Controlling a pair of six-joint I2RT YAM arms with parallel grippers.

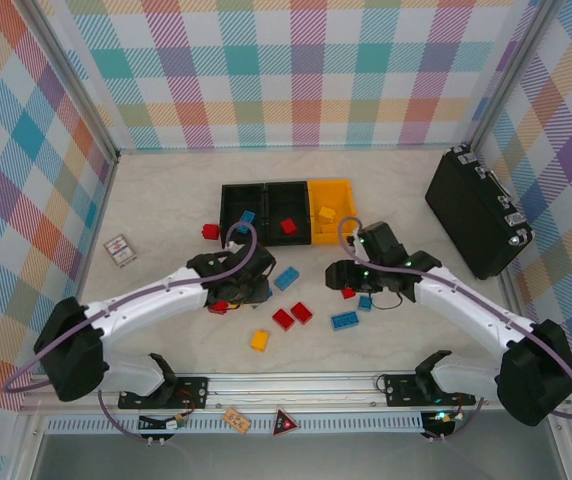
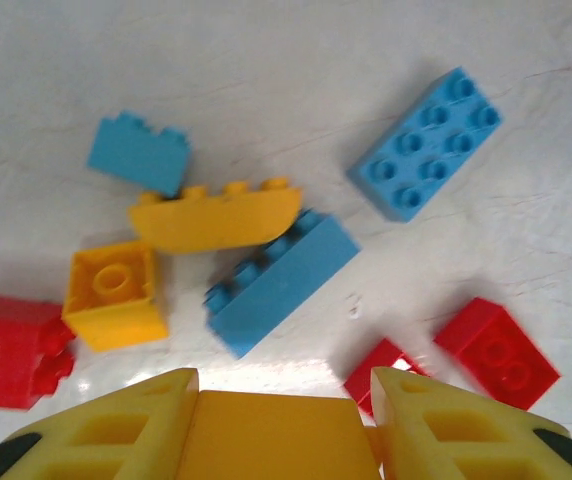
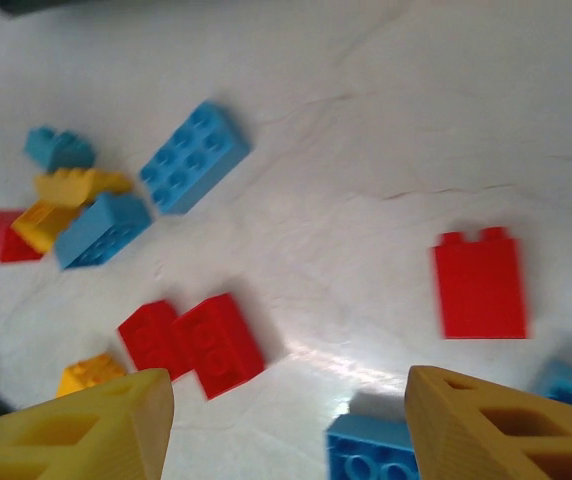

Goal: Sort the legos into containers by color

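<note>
Left gripper (image 2: pixel 282 395) clamps one yellow brick (image 2: pixel 276 440). Loose on table (image 2: pixel 266 60): five blue, five red, three yellow legos (image 2: pixel 281 280). Right gripper (image 3: pixel 286 378) jaws wide, empty. Three containers (image 1: pixel 267 188): two black, one yellow.

Red, blue, yel-orange legos (image 2: pixel 281 280); 2 blk + 1 yel-orange bins (image 1: pixel 266 186); multicolour plaid walls (image 1: pixel 296 70)

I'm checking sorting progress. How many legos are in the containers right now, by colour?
Blue lego: 1
Red lego: 1
Yellow lego: 1
Total: 3
</note>
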